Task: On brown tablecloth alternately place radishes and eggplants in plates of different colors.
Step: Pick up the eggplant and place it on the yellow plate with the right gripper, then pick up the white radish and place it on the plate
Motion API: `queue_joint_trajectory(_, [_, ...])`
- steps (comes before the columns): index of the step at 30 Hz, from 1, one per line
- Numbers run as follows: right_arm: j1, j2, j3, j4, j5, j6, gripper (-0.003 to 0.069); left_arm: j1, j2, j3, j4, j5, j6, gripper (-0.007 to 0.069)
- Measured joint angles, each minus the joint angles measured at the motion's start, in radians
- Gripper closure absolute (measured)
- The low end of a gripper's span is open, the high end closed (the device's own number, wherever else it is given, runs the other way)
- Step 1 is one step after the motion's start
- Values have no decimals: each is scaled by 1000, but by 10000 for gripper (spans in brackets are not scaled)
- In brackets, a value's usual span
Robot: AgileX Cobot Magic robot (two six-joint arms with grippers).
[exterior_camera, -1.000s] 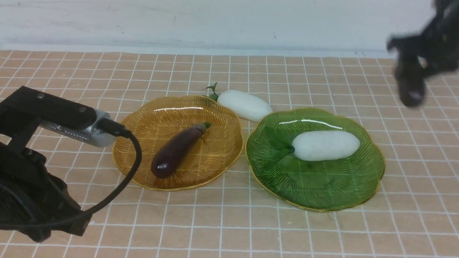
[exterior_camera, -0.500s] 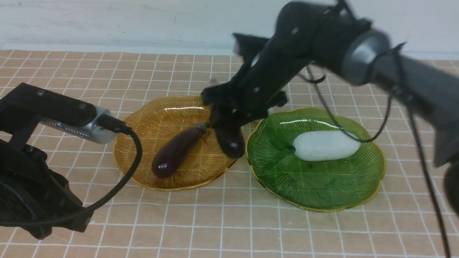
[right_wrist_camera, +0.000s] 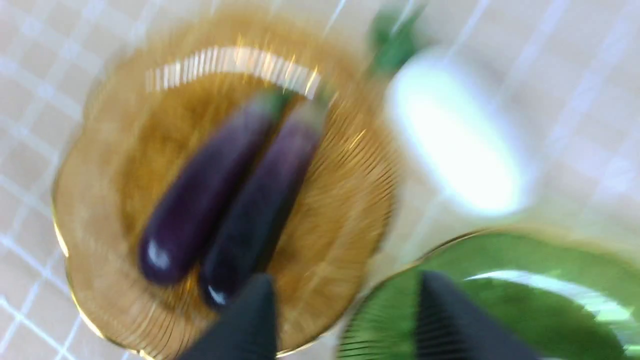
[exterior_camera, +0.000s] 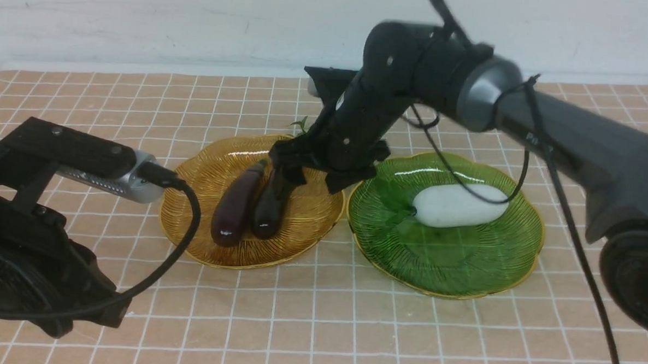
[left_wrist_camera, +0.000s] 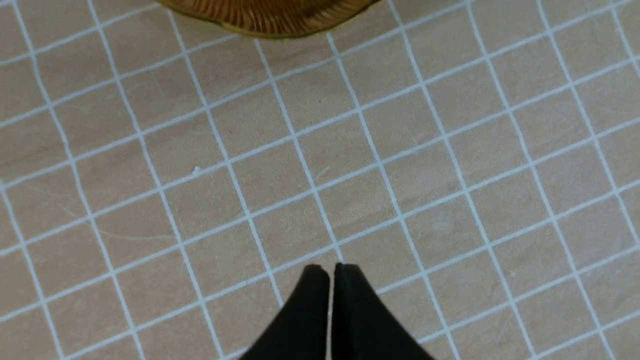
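Both eggplants are in the amber plate point(exterior_camera: 307, 226), lying side by side and touching or nearly so. The left eggplant point(exterior_camera: 235, 208) and the right eggplant point(exterior_camera: 271, 210) have roughly parallel long axes that run diagonally, with the stem caps pointing to the far right and the rounded ends toward the camera.

The right gripper point(exterior_camera: 316, 176) is over the far right part of the amber plate, at the stem end of the right eggplant. In the blurred wrist view its jaws are apart with nothing between them.

One radish point(exterior_camera: 459, 205) lies in the green plate point(exterior_camera: 451, 267). Its long axis runs left-right and its leaves point left toward the amber plate. The second radish point(right_wrist_camera: 455, 150) is on the brown tablecloth point(exterior_camera: 318, 324) behind the two plates, just beside the amber rim. In the front view it is mostly hidden by the right arm. The wrist view shows its leaves pointing away from the green plate.

The left gripper point(left_wrist_camera: 330, 272) is above bare cloth near the amber plate's near edge, jaws together and holding nothing.
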Motion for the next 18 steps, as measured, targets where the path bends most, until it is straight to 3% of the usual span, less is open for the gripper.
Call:
queue_joint_trajectory(3, [-35, -176, 35, -46, 3, 0, 538, 0, 0, -3, -22, -74, 40, 627])
queue_joint_trajectory(5, [-52, -311, 114, -75, 5, 0, 635, 0, 2, -31, -39, -124, 65, 627])
queue_joint_trajectory(11, [-63, -592, 350, -143, 15, 0, 671, 0, 105, -269, -81, -174, 84, 627])
queue_joint_trajectory(18, [-63, -854, 593, -151, 28, 0, 674, 0, 433, -734, -198, 3, 175, 624])
